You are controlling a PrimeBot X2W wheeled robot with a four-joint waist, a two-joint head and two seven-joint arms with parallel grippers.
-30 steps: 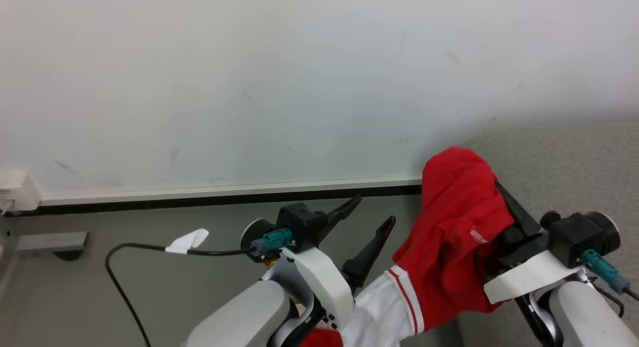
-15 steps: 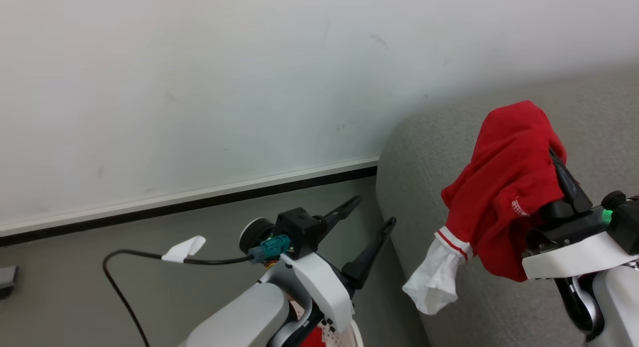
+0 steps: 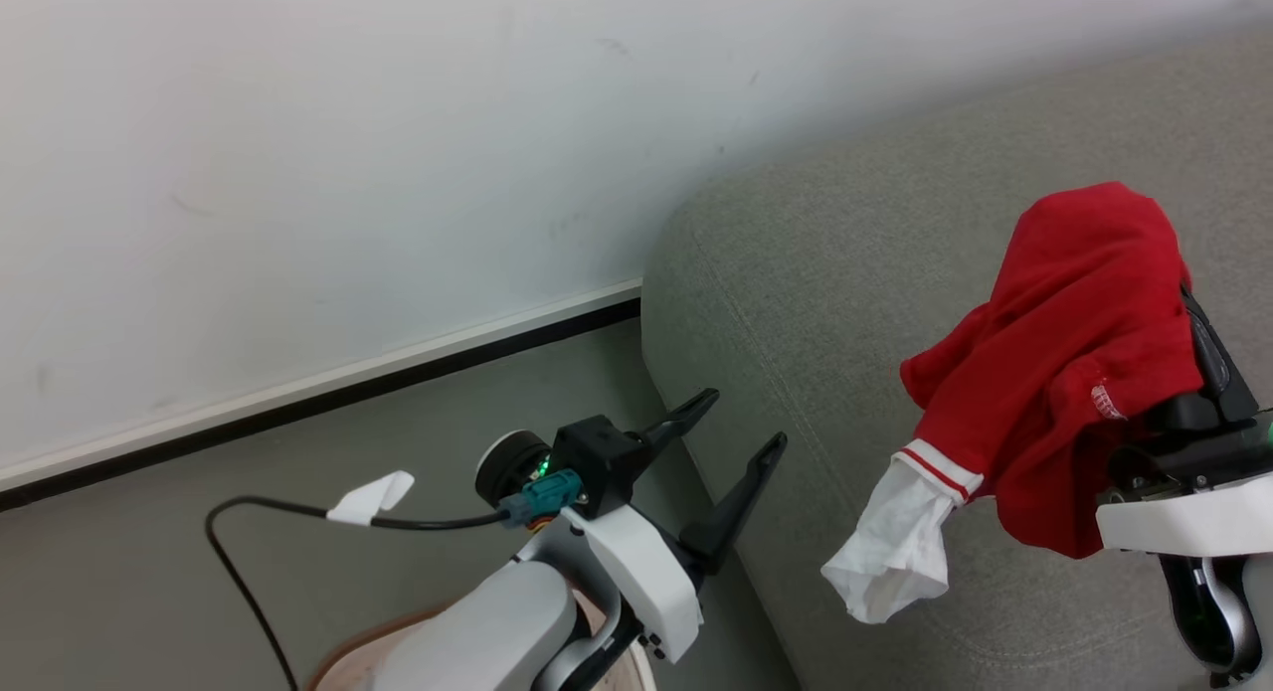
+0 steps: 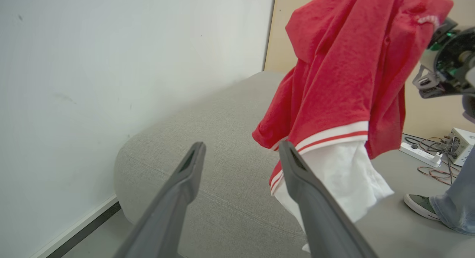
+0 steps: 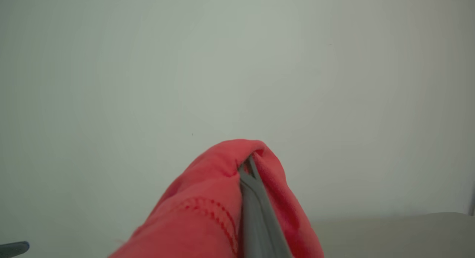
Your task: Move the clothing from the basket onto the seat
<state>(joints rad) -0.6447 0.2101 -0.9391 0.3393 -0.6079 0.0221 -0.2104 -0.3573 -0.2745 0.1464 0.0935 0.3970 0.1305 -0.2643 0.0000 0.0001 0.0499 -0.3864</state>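
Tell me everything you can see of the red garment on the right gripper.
The clothing is one soft, bright red garment, bunched and creased, draped over the right gripper, whose shut fingers pinch a fold at its top. A white part, bordered by thin red stripes, dangles crumpled from its lower end. A small white label shows on the red cloth near the wrist. It hangs over the grey seat; whether the white end brushes the cushion cannot be told.
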